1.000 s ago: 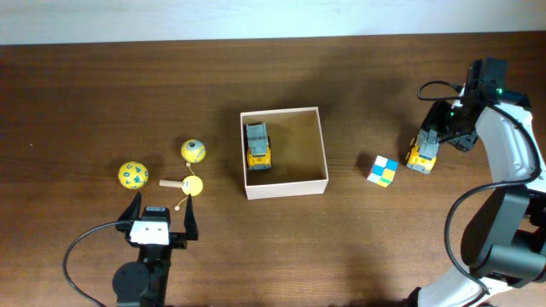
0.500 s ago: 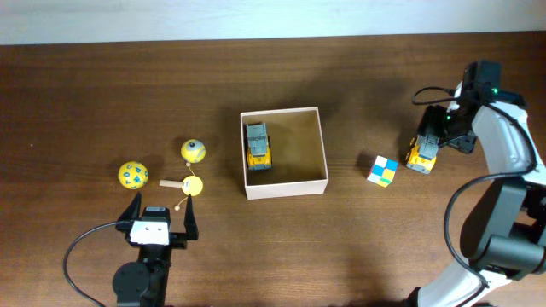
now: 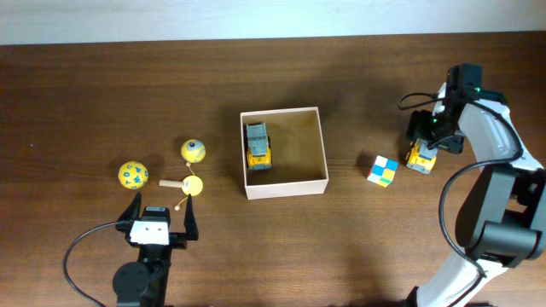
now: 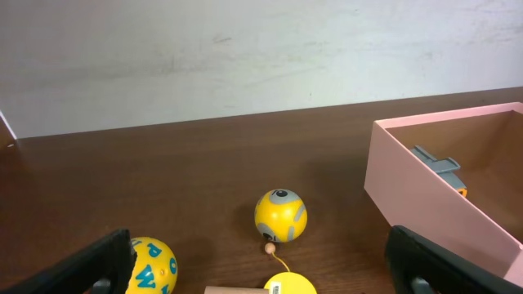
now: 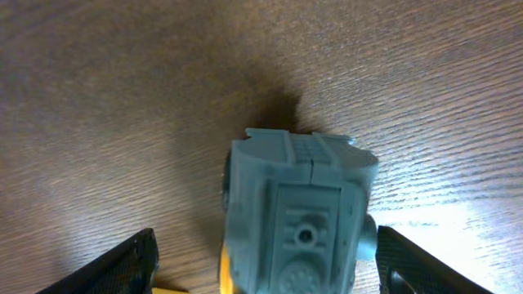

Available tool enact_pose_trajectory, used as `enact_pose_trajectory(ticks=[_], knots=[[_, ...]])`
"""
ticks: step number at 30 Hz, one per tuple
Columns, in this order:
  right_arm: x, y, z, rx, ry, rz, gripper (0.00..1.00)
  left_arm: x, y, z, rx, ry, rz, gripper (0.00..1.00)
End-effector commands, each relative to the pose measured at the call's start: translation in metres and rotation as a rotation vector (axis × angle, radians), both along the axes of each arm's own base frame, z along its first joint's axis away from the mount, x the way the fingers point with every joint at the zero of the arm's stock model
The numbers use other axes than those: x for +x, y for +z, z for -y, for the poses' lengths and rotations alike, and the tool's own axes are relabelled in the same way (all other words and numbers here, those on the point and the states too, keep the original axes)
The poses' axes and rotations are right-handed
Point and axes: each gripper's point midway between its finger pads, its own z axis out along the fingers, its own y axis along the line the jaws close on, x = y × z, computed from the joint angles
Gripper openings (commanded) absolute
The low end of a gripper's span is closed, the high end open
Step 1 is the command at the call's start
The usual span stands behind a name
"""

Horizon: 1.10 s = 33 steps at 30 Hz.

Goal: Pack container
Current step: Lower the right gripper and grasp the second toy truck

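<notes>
Matt cardboard container (image 3: 286, 188), smooth plastic toy truck (image 5: 298, 212), grained wooden table (image 3: 128, 85).

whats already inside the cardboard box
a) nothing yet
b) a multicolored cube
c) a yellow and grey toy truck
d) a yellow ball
C: the overhead view shows a yellow and grey toy truck lying inside the box near its left wall, while the cube sits out on the table.
</notes>
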Motion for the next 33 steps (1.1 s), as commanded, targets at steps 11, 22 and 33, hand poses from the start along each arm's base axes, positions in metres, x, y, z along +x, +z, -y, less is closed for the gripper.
enact_pose_trajectory(ticks=[11, 22, 33], knots=[[-0.001, -0.011, 0.004, -0.030, 0.021, -0.023, 0.72, 0.000, -0.001, 0.000, 0.005, -0.001, 0.002, 0.99], [0.000, -0.016, 0.004, -0.045, 0.090, -0.017, 0.70, 0.000, -0.001, 0.000, 0.005, -0.001, 0.002, 0.99], [-0.001, -0.026, 0.004, -0.046, 0.092, -0.006, 0.62, 0.000, -0.001, 0.000, 0.005, -0.001, 0.002, 0.99]])
